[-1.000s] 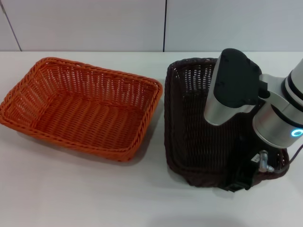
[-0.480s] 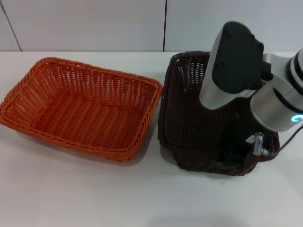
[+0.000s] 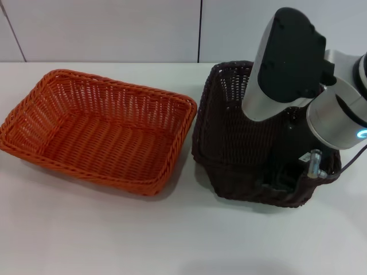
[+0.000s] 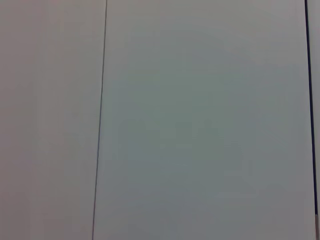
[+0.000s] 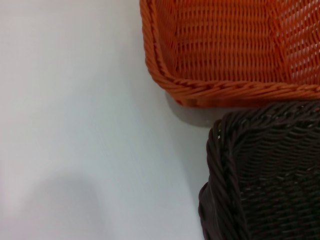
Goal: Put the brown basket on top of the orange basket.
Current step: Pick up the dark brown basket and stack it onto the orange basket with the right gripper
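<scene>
The orange basket (image 3: 103,134) lies flat on the left half of the white table, open side up. To its right the brown basket (image 3: 235,137) is tilted, its near right end raised off the table. My right gripper (image 3: 284,180) reaches down inside that end and is shut on the brown basket's near rim; the arm hides much of the basket's right side. The right wrist view shows a brown basket corner (image 5: 270,170) close beside an orange basket corner (image 5: 225,45), with a narrow gap between them. My left gripper is out of view.
The white table (image 3: 114,229) spreads in front of both baskets. A pale panelled wall (image 3: 114,28) runs behind the table's far edge. The left wrist view shows only a plain pale panel (image 4: 200,125) with a thin dark seam.
The right arm has risen, and the brown basket has lifted with it, tipping up and shifting slightly toward the far side. The orange basket has not moved.
</scene>
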